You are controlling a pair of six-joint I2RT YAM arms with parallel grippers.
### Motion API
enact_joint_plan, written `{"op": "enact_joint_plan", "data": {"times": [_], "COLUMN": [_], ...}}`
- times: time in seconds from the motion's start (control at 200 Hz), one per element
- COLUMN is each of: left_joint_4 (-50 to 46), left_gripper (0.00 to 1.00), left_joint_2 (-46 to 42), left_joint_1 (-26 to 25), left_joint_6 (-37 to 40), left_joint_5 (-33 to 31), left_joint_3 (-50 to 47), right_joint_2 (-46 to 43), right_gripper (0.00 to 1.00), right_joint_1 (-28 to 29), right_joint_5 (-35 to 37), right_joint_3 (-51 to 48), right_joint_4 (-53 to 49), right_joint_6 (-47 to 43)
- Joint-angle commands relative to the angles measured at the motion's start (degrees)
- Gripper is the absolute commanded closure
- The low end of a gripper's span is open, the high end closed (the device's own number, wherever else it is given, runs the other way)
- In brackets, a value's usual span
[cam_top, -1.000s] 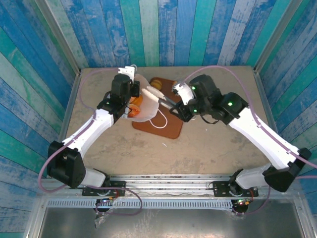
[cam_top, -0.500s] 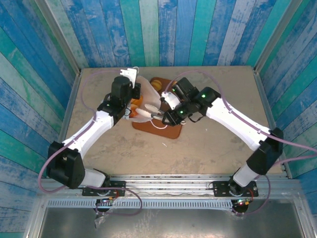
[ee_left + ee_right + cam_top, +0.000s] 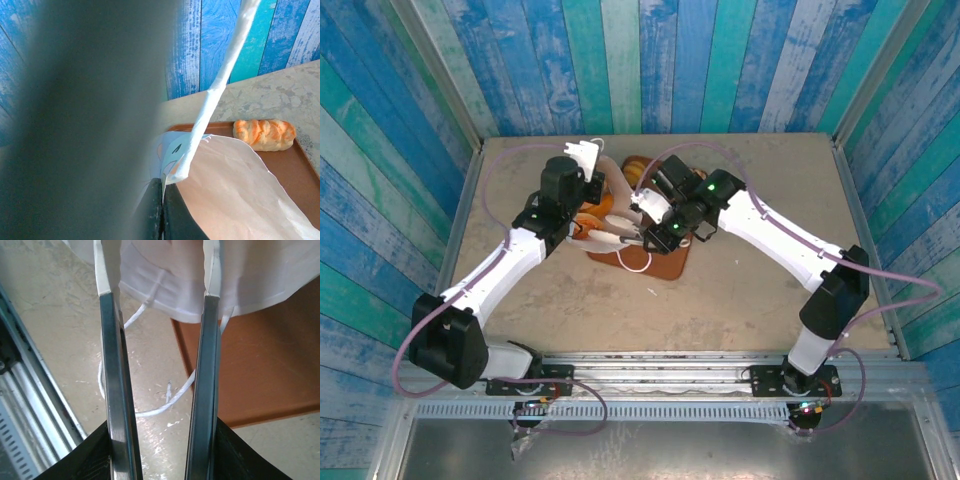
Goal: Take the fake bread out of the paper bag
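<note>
The white paper bag (image 3: 608, 205) lies tilted on the brown tray (image 3: 668, 262), its mouth facing the near side. Orange fake bread (image 3: 590, 222) shows inside the mouth. My left gripper (image 3: 586, 172) is shut on the bag's upper edge; in the left wrist view its jaws (image 3: 162, 202) pinch the paper bag (image 3: 235, 185). One fake bread loaf (image 3: 264, 134) lies on the tray (image 3: 300, 165) behind the bag. My right gripper (image 3: 652, 241) is open at the bag's mouth. In the right wrist view its white-tipped fingers (image 3: 108, 270) reach over the bag's rim (image 3: 160, 295) with nothing gripped.
A white cord handle (image 3: 150, 410) loops over the near part of the tray (image 3: 260, 370). A white strip of the bag (image 3: 220, 75) rises past the left gripper. Blue plank walls (image 3: 650, 60) close in the table, and a metal rail (image 3: 660, 370) runs along the near edge.
My right arm has swung left and brought its gripper from over the tray down to the bag's mouth, with the jaws standing wider. The left gripper keeps its hold on the bag.
</note>
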Motion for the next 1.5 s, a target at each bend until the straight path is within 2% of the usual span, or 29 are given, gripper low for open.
{"op": "enact_joint_plan", "data": {"times": [0.0, 0.366, 0.706, 0.796, 0.982, 1.097, 1.498], "left_joint_4": [2.32, 1.83, 1.88, 1.89, 1.77, 1.52, 1.13], "left_gripper": [1.00, 0.99, 1.00, 0.99, 0.99, 0.99, 0.99], "left_joint_2": [-3.41, -3.37, -3.38, -3.29, -2.91, -2.21, -1.53], "left_joint_1": [-0.07, -0.05, -0.05, -0.04, -0.06, -0.05, -0.05], "left_joint_6": [0.17, -0.15, -0.71, -0.77, -1.42, -2.51, -4.01], "left_joint_5": [1.01, 1.40, 1.98, 2.12, 0.81, -1.56, -4.43], "left_joint_3": [1.14, 1.22, 1.13, 1.13, 1.31, 1.53, 1.66], "right_joint_2": [2.19, 8.00, 12.57, 13.30, 12.53, 11.25, 3.19], "right_gripper": [0.53, 0.54, 0.55, 0.58, 0.71, 0.84, 0.90], "right_joint_1": [0.47, 1.50, 2.07, 2.18, 2.21, 2.20, 2.17], "right_joint_5": [4.93, 6.34, 4.08, 4.14, 4.66, 5.43, 10.69], "right_joint_3": [2.54, 9.16, 14.39, 15.55, 16.13, 15.88, 12.41], "right_joint_4": [-0.60, -1.15, -2.08, -2.42, -2.51, -2.65, -0.54], "right_joint_6": [-2.71, -6.93, -10.49, -10.53, -10.26, -9.51, -6.64]}}
